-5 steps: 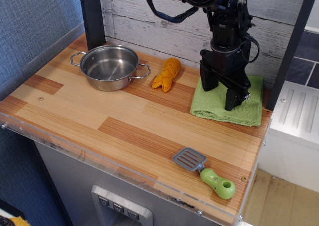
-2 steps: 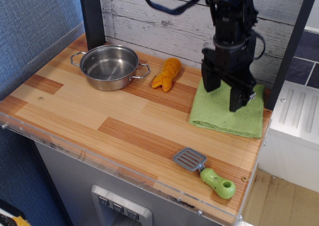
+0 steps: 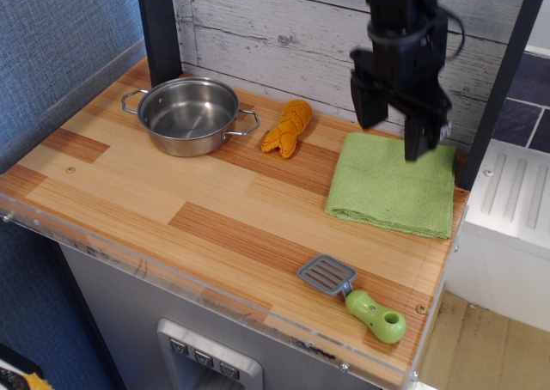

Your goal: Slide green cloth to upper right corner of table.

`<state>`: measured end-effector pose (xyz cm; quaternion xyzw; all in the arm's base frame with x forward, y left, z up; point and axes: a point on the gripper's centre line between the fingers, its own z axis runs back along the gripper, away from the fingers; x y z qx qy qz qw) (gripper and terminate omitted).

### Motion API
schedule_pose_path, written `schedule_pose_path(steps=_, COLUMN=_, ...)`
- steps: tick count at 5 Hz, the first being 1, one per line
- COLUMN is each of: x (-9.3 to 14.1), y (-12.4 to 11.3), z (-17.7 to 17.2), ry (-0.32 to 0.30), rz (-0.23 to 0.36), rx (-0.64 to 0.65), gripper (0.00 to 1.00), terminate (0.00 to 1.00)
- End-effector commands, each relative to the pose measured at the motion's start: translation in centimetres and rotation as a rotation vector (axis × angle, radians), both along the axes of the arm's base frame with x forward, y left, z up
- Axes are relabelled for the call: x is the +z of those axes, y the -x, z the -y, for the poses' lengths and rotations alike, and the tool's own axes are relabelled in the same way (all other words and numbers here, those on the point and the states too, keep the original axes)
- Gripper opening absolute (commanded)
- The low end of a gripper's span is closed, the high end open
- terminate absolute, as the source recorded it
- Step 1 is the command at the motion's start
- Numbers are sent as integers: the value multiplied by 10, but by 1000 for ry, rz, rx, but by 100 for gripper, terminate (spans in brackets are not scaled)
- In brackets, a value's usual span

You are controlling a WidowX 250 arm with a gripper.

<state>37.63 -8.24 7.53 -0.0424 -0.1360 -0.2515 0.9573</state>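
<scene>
The green cloth point(image 3: 393, 184) lies flat and folded at the far right of the wooden table point(image 3: 155, 192), close to the back wall and the right edge. My black gripper point(image 3: 392, 132) hangs above the cloth's back edge, lifted clear of it. Its two fingers stand apart and hold nothing.
A steel pot point(image 3: 189, 115) stands at the back left. An orange-yellow plush item point(image 3: 288, 128) lies between pot and cloth. A grey spatula with a green handle point(image 3: 354, 297) lies near the front right edge. A dark post point(image 3: 159, 25) stands behind the pot, another at the right point(image 3: 503, 81).
The gripper has risen off the cloth and now hangs above it. The cloth stays where it was left.
</scene>
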Motion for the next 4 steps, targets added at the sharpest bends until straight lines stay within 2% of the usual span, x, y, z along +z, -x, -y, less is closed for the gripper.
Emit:
schedule_pose_path(steps=1, x=44, y=0, z=-7, ry=13, rz=98, rx=21, gripper=100, terminate=0)
schedule_pose_path(steps=3, x=44, y=0, z=-7, ry=13, rz=98, rx=21, gripper=100, terminate=0)
schedule_pose_path(steps=4, x=44, y=0, z=-7, ry=13, rz=98, rx=21, gripper=100, terminate=100)
